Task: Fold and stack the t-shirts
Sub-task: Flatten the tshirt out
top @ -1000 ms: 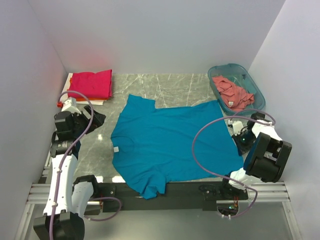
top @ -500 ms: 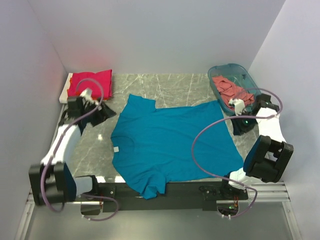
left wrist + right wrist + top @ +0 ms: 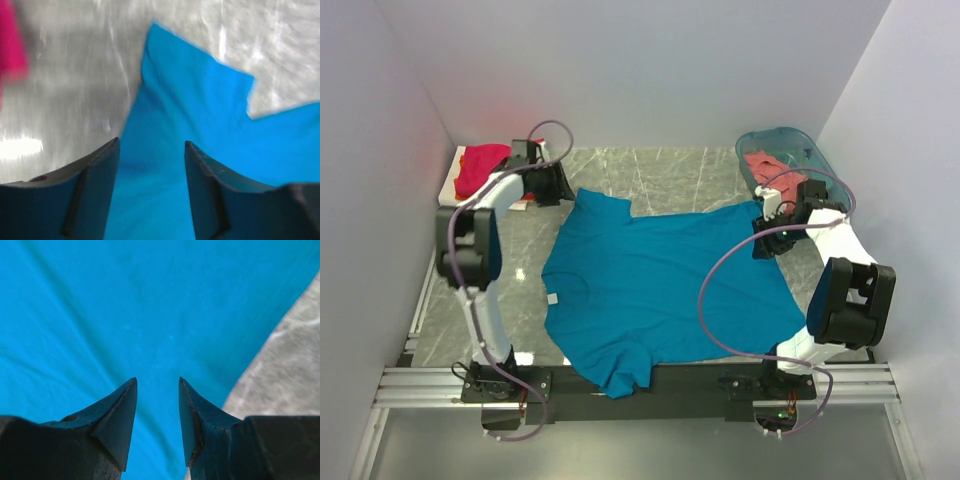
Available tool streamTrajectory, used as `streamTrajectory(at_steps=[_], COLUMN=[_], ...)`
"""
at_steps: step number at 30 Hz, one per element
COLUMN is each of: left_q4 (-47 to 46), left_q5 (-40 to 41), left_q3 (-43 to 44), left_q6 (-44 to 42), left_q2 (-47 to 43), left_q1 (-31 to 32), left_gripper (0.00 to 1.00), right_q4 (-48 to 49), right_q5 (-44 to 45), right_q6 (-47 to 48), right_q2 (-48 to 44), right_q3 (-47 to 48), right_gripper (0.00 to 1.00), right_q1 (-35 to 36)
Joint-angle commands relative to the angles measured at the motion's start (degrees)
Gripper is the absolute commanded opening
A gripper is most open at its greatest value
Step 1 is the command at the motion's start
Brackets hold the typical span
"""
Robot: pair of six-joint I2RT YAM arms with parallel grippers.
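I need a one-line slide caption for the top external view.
Teal-blue t-shirt spread flat; open left gripper at its far sleeve, open right gripper at its far hem corner.

Left arm: base bolted at the near edge, links rising toward the far left, forearm turned rightward from the elbow. Left gripper: at the far left of the workspace, pointing right and downward. In the left wrist view its two dark fingers stand apart with nothing between them. Right arm: base at the near right, elbow raised at the right side, forearm angled toward the far centre-right. Right gripper: pointing left and downward. In the right wrist view its fingertips are parted by a clear gap, nothing clamped. The two grippers are well apart from each other.
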State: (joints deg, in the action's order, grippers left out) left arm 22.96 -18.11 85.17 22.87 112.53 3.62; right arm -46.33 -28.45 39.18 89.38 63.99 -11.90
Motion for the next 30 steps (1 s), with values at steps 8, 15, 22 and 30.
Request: streamTrajectory(at_steps=[8, 15, 22, 30], left_q4=[7.1, 9.3, 11.57, 13.25], left_q5=[0.88, 0.44, 0.18, 1.93], left_q3=[24.16, 32.69, 38.22, 38.06], left_q6=[-11.09, -13.12, -12.94, -13.38], left_q2=[19.21, 25.98, 30.11, 31.52], left_q1=[1.83, 2.27, 3.59, 4.38], left_gripper=[0.57, 0.55, 0.44, 0.34], right_q4=[5.72, 6.51, 6.51, 5.55], right_q5=[-9.61, -11.63, -12.51, -13.56], right_q6=[-5.17, -4.29, -3.58, -2.97], right_q2=[-3.43, -3.69, -2.73, -1.67], right_q3=[-3.25, -5.45, -5.89, -5.71], right_gripper=[0.47, 0.47, 0.47, 0.47], right_q1=[-0.23, -0.23, -0.49, -1.46])
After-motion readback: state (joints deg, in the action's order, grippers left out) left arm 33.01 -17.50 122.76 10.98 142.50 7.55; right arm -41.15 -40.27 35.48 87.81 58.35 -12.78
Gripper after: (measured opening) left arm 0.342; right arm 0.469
